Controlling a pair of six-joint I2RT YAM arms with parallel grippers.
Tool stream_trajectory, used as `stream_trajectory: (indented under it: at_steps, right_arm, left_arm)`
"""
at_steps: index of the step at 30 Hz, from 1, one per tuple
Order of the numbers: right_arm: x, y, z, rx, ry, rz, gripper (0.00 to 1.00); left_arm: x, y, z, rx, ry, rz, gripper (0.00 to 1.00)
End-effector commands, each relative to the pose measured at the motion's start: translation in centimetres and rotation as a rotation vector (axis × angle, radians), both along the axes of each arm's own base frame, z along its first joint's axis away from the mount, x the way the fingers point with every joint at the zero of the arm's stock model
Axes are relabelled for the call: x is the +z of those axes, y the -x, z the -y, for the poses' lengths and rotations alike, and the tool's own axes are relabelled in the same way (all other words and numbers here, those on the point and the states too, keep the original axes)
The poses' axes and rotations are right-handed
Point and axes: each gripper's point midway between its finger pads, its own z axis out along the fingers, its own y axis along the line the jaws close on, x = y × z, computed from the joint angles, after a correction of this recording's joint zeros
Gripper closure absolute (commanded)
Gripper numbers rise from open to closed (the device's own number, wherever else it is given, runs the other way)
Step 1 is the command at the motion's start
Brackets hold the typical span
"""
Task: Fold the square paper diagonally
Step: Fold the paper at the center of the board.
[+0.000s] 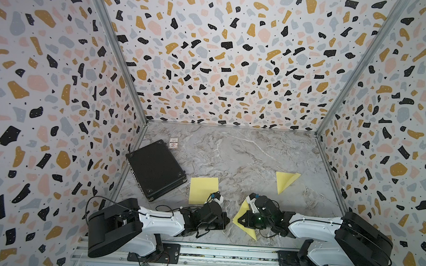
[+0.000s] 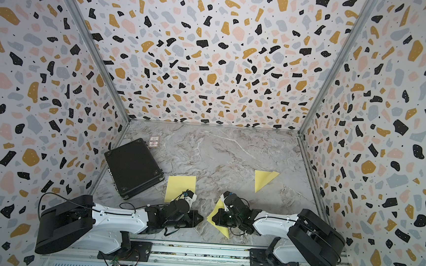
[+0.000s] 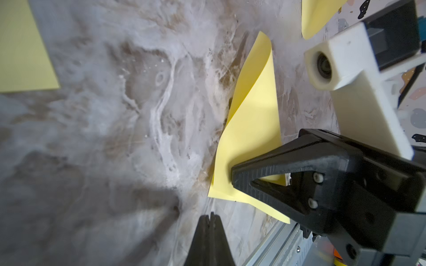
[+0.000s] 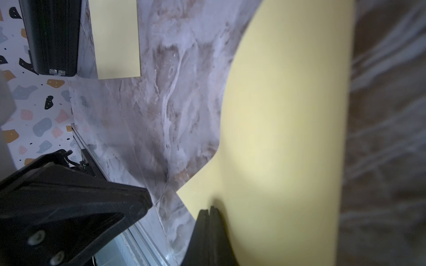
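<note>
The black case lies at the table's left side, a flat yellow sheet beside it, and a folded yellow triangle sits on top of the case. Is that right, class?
Not quite. The folded yellow triangle lies on the marble table over at the right, far from the black case, as both top views show. The flat yellow sheet does lie beside the case.

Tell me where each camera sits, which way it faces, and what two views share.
Top views: high above the arms' bases, looking down and forward at the table; both arms show, with the flat sheet, the folded triangle and the case.
Left wrist: on the left arm, facing along its shut jaws toward the right gripper on the bent sheet.
Right wrist: on the right arm, facing along its shut jaws at the bent sheet; the left gripper shows.
Shared: both wrist views show the bent sheet.
</note>
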Motion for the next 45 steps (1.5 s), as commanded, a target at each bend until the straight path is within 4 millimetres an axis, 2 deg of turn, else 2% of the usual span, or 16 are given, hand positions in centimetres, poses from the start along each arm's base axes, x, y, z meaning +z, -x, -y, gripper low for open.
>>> stream_trajectory:
  at_steps: [1, 11, 18, 25, 30, 36, 45]
  right_arm:
    - [-3.2, 1.7, 2.8, -0.013, 0.146, -0.079, 1.00]
    - [-2.9, 1.8, 3.0, -0.005, 0.146, -0.067, 1.00]
    - [-2.7, 1.7, 2.9, -0.004, 0.142, -0.064, 1.00]
    - [-2.5, 1.7, 2.7, 0.001, 0.131, -0.060, 1.00]
    - [-2.1, 1.4, 2.6, -0.003, 0.128, -0.051, 1.00]
    - [-1.1, 0.8, 2.1, -0.003, 0.125, -0.029, 1.00]
    - [1.5, -0.2, 1.3, -0.012, 0.119, -0.003, 1.00]
  left_arm:
    - [1.0, -0.5, 1.3, -0.013, 0.012, 0.015, 1.00]
    - [0.6, -1.3, 3.8, -0.029, 0.029, 0.005, 1.00]
    - [-0.1, -1.4, 4.4, -0.037, 0.023, -0.012, 1.00]
    - [-1.7, -1.1, 4.1, -0.035, -0.016, -0.037, 1.00]
    - [-3.4, -0.2, 3.2, -0.036, -0.059, -0.066, 1.00]
    - [-6.0, 1.0, 1.2, -0.022, -0.137, -0.100, 1.00]
    - [-8.3, 2.1, -2.0, 0.002, -0.290, -0.109, 1.00]
